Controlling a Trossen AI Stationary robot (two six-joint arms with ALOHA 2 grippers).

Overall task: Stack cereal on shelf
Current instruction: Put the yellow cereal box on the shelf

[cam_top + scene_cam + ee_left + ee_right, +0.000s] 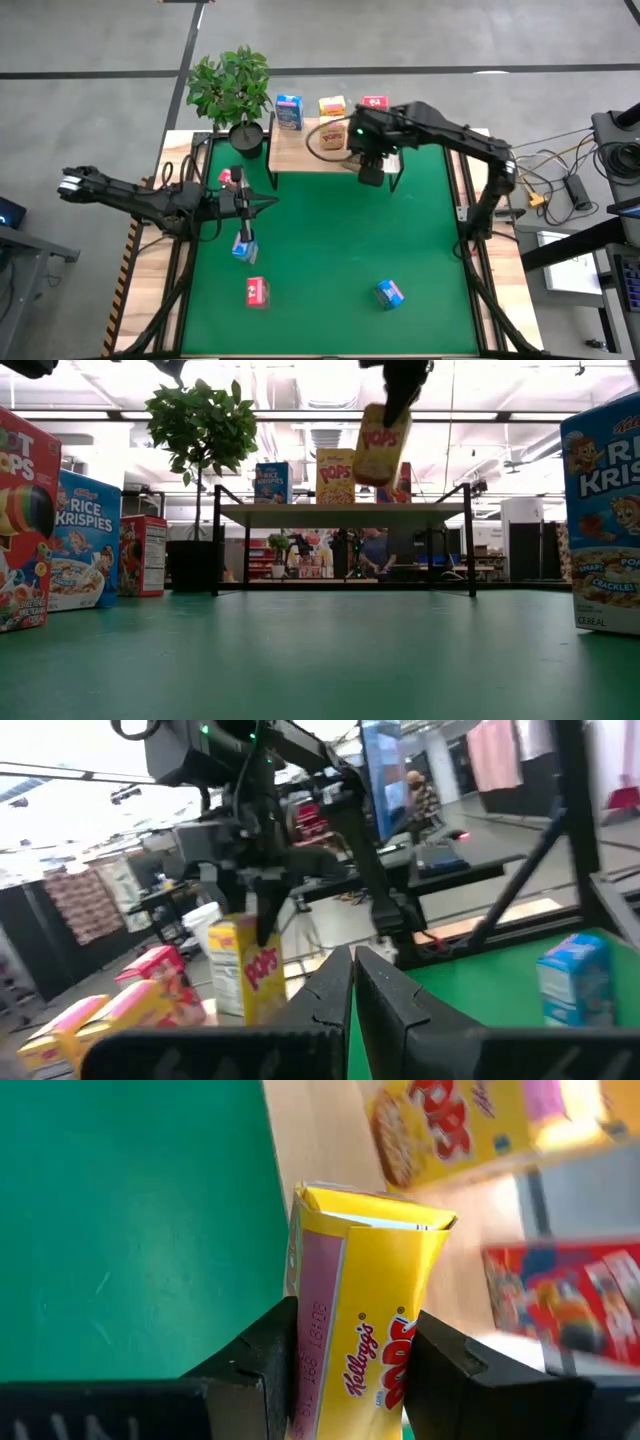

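My right gripper (pixel 370 170) hangs over the near edge of the wooden shelf (pixel 300 160), shut on a yellow cereal box (pixel 380 445) that floats above shelf height. A blue box (pixel 272 482), a yellow box (pixel 335 475) and a red box (pixel 374 103) stand on the shelf top. My left gripper (pixel 265 203) is shut on nothing, raised over the mat's left half; the left wrist view shows its fingers (pixel 352 985) closed together. My right gripper pinches the yellow box's upper end (pixel 350 1380) between its two fingers (pixel 265 1365), one on each side. The fingers slant down from above. The box hangs below them, slightly tilted, its lower flap end (pixel 375 1210) free, clear of shelf and mat.
On the green mat (pixel 330 250) stand a pink box (pixel 230 177), a blue box (pixel 244 248), a red box (pixel 256 291) and another blue box (pixel 389 293). A potted plant (pixel 232 85) stands at the shelf's left end.
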